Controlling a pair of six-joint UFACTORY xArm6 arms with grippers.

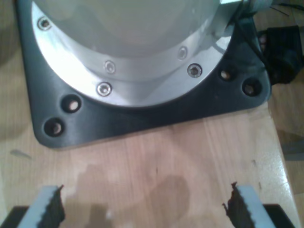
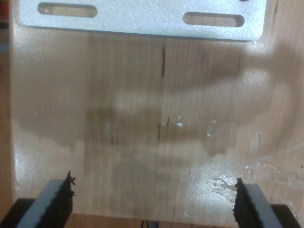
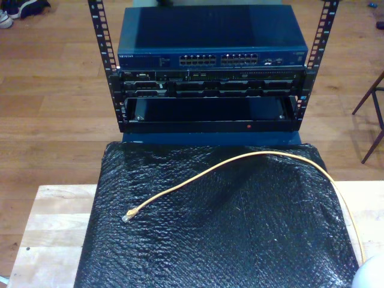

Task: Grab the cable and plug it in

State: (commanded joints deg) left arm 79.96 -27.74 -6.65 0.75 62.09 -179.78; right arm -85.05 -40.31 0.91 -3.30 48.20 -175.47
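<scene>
On black bubbly padding, the thin yellow-orange cable [image 3: 240,161] lies loose, clear clip facing me for grabbing; both my grippers' fingers [image 1: 50,206] [image 2: 59,202] gape, empty.

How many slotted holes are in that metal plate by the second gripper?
2, both in the plate: one slot near one end, the other slot near the opposite end. The plate runs past the frame, so more may be hidden.

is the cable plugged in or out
Out. The cable lies loose on the black mat, its clear connector free, apart from the switch.
</scene>
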